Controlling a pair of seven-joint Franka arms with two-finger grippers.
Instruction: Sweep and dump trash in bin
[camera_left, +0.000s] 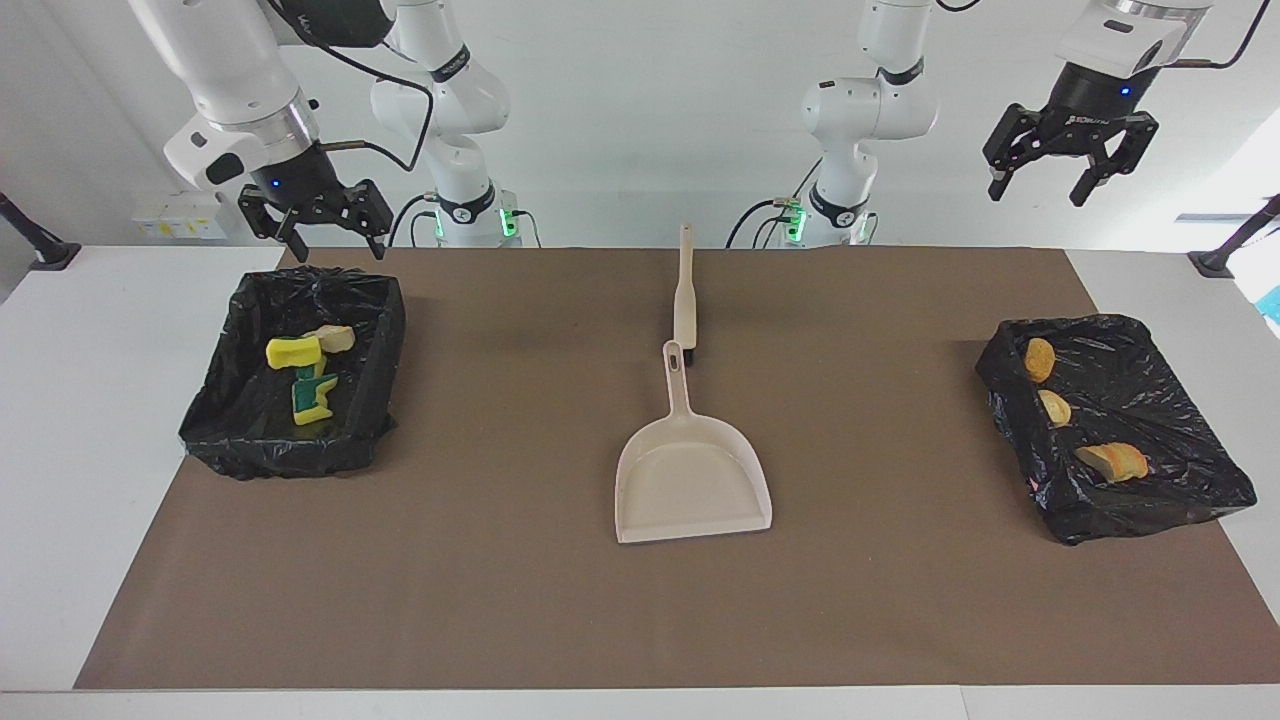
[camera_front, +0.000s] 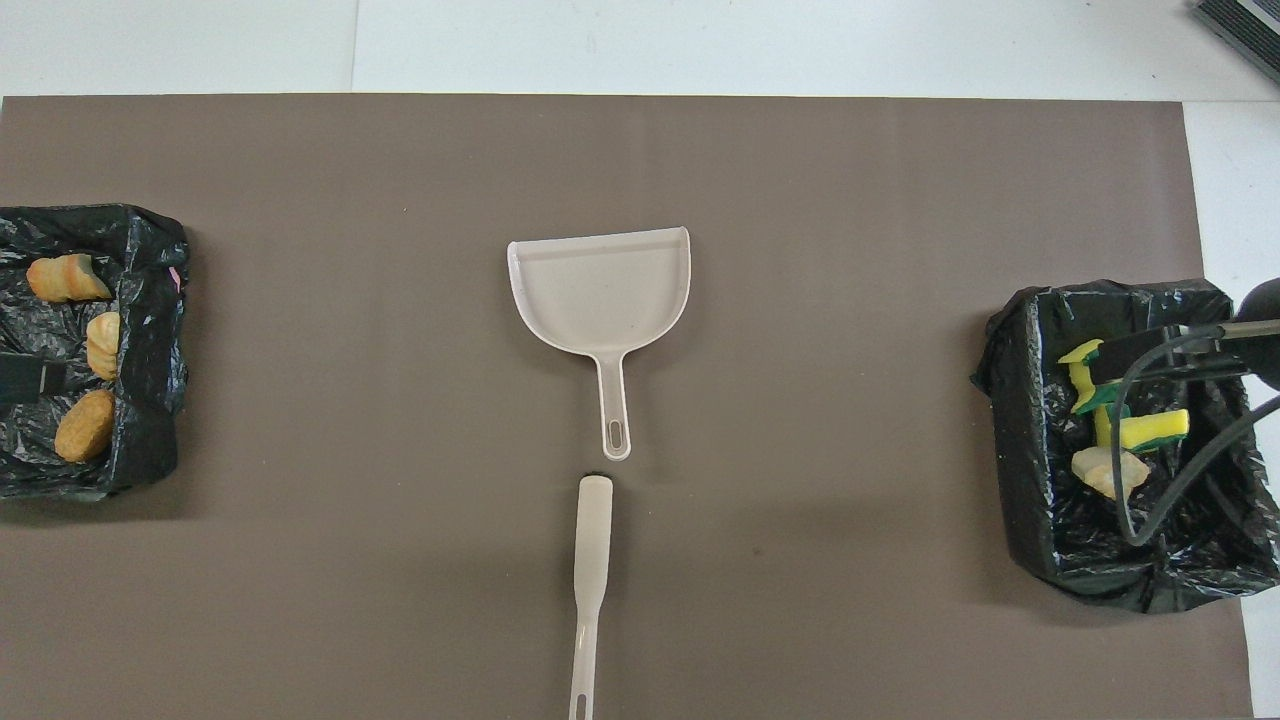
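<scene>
Yellow sponges (camera_left: 300, 375) lie binned; left gripper (camera_left: 1070, 170) and right gripper (camera_left: 318, 225) fingers apart.

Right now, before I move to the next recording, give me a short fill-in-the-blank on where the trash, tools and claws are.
1. The yellow sponge chunks lie in the bin at the ____ arm's end of the table.
2. The dustpan holds ____ scraps.
3. The brush lies ____ to the robots than the dustpan.
4. The left claw and the right claw both hang with fingers ____.

Missing words: right; no; nearer; open
</scene>
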